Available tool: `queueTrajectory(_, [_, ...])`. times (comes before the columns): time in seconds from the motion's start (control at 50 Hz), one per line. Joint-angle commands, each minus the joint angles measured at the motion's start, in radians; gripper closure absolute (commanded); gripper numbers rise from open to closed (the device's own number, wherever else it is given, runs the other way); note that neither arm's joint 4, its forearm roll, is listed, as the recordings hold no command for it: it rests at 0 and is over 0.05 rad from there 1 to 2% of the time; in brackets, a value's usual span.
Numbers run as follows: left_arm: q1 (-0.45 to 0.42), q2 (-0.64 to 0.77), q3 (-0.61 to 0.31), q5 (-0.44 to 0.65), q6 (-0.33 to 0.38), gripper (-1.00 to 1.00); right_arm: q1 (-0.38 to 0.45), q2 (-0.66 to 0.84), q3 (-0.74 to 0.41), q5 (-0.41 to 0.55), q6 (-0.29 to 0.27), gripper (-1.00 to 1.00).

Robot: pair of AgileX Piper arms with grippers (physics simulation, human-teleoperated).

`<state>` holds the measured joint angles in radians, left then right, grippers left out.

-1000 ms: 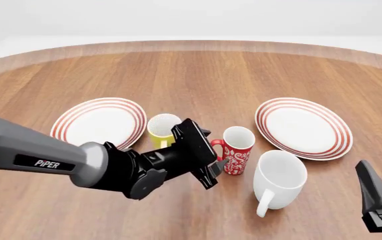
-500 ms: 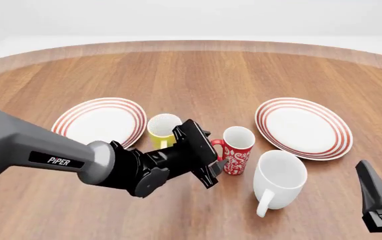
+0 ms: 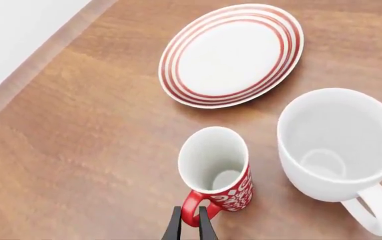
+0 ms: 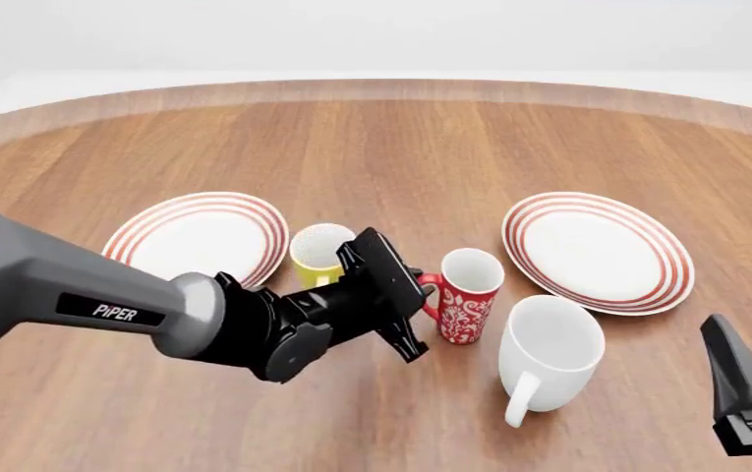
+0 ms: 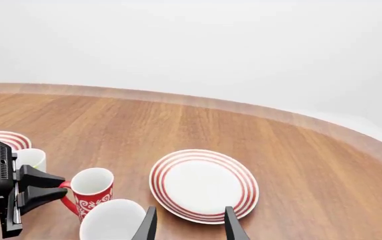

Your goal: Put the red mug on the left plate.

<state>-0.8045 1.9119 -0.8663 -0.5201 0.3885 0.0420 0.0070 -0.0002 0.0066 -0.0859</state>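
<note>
Yellow mug (image 4: 318,253) between left plate (image 4: 196,241) and red mug (image 4: 466,294); white mug (image 4: 549,350) just beside; left end effector (image 3: 190,226) pinches red mug handle mid-counter; right end effector (image 5: 189,223) wide.

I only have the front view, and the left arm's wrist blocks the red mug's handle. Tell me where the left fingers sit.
Observer: The left wrist view shows the left fingers closed on the handle of the red mug, one on each side of the loop's outer edge.
Operator: Report what is inside that mug.
Observer: Nothing. The left wrist view looks down to its bare white bottom.
Operator: Give me the right fingers' state.
Observer: In the right wrist view the right fingers stand apart with nothing between them, pointing towards the right plate.
</note>
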Motion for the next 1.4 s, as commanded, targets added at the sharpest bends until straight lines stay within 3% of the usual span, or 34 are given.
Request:
queueTrajectory(0.02, [-0.009,0.004,0.008,0.006,-0.018,1.00,0.000,-0.002,0.000,0.002,0.000,-1.00])
queueTrajectory(1.4, [0.054,-0.215,0.050,0.047,-0.072,1.00,0.003,0.012,-0.001,-0.009,-0.003,-1.00])
